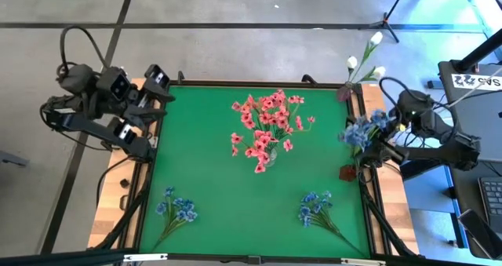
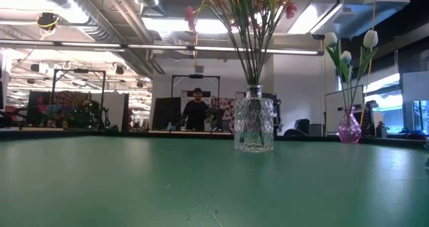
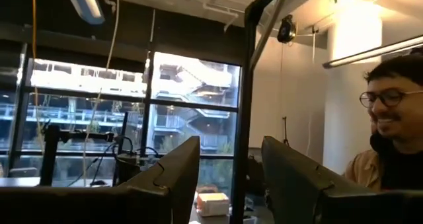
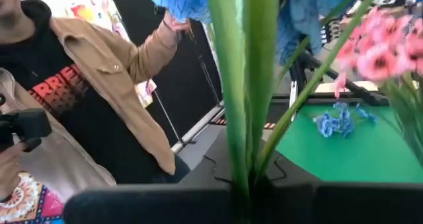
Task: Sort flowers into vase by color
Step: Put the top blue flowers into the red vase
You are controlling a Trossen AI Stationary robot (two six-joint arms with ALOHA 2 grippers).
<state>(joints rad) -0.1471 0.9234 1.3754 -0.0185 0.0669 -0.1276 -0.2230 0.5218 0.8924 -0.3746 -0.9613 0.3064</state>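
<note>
Blue sprigs: three; one clamped in right tool (image 1: 369, 146), two (image 1: 176, 209) (image 1: 316, 209) lain on worktop (image 1: 212, 180).
Vases: three seen, clear (image 2: 254, 124), pink and red-brown.
Left tool (image 1: 163, 84): fingers apart, nothing held.

From my station the worktop (image 1: 235, 211) reads as matt green cloth, smooth, framed by pale wood at its sides. The centre vase (image 2: 254, 124) is clear cut glass with a faceted, glossy surface; the small pink vase (image 2: 349, 128) looks like tinted glass, also shiny. The blue flowers (image 1: 362, 130) held by my right end effector (image 1: 369, 152) have fabric-like blooms on smooth plastic-looking green stems. My left end effector (image 3: 231, 184) has dull, matt dark plastic fingers.
</note>
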